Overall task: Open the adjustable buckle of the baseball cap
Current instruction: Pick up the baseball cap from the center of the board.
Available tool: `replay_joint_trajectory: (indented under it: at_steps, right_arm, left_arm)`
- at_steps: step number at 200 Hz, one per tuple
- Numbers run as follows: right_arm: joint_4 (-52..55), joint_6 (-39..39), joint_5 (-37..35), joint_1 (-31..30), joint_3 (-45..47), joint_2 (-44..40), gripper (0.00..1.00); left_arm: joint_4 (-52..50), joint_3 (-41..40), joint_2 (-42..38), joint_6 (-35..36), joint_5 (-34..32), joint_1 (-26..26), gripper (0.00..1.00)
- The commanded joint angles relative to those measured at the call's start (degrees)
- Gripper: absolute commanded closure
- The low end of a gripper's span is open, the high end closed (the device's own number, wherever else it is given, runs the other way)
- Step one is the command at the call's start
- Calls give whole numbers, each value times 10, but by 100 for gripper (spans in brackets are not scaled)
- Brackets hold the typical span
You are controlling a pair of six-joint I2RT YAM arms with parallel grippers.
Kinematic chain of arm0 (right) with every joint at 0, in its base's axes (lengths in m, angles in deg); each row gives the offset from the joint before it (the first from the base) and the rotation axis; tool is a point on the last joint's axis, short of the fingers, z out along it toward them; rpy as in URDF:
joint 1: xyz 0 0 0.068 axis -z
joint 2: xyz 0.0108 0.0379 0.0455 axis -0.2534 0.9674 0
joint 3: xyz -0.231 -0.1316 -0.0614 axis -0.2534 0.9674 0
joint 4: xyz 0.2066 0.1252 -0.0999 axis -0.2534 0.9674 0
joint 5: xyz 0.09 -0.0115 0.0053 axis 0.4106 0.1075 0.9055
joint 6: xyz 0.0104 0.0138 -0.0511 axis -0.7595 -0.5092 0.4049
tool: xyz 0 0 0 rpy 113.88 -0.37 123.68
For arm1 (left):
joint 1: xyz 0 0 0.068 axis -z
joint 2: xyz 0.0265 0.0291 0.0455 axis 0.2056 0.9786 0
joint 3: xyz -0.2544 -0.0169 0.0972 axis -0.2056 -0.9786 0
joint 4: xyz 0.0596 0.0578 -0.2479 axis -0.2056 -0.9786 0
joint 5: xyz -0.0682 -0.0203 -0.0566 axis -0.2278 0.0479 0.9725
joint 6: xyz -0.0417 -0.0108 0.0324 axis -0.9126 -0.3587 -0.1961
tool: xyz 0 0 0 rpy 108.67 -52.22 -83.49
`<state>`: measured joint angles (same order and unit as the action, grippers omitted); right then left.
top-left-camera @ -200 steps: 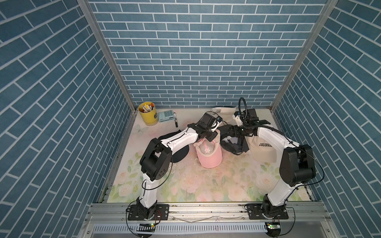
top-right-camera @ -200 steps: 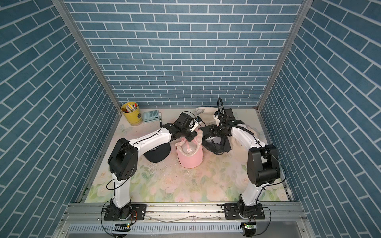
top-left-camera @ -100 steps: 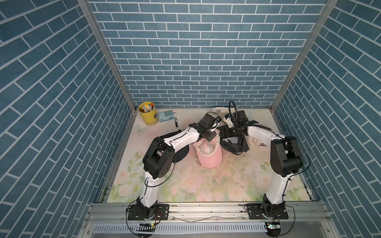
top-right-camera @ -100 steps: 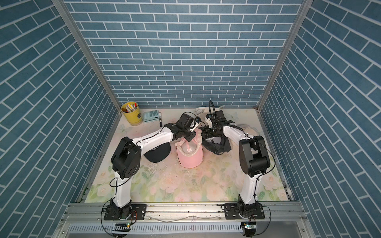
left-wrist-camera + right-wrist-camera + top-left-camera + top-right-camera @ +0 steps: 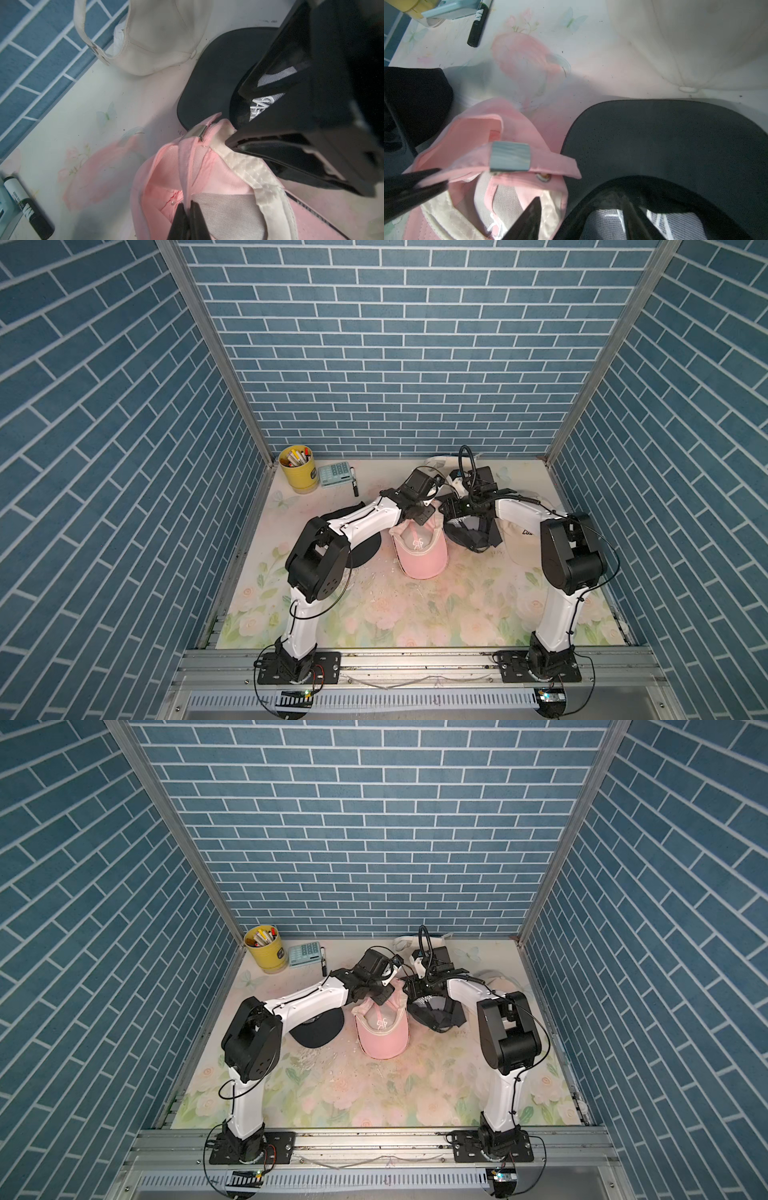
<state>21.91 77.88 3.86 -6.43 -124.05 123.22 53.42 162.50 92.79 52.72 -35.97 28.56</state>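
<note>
– Pink baseball cap (image 5: 419,556) lies upside down in the middle of the table (image 5: 415,614), just beside a black cap (image 5: 654,135). The left fingers (image 5: 179,219) are pinching its strap (image 5: 185,166), along from the metal buckle (image 5: 509,156).
– And the right fingers (image 5: 415,187)?
– Spread either side of the strap near the buckle, clamped on nothing.
– What might go wrong?
– If they close on fabric instead of metal, a pull would likely drag the whole cap, or slip the thin strap out of the left pinch.
</note>
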Motion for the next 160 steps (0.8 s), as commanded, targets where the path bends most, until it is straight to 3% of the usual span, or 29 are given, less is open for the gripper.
replay_joint_trajectory:
  at_steps: [1,54,117,160]
  right_arm:
    - [-70,6,22,-3,62,-35,40]
    - [-183,-19,44,-6,137,-85,41]
    - [-307,-33,55,-32,204,-159,43]
    - [-324,-55,63,-37,199,-182,48]
  left_arm:
    - [40,-30,-56,-25,10,-1,100]
    - [106,-93,-142,-48,68,0,100]
    - [146,-137,-209,-79,80,2,100]
    - [172,-143,-243,-97,69,2,100]
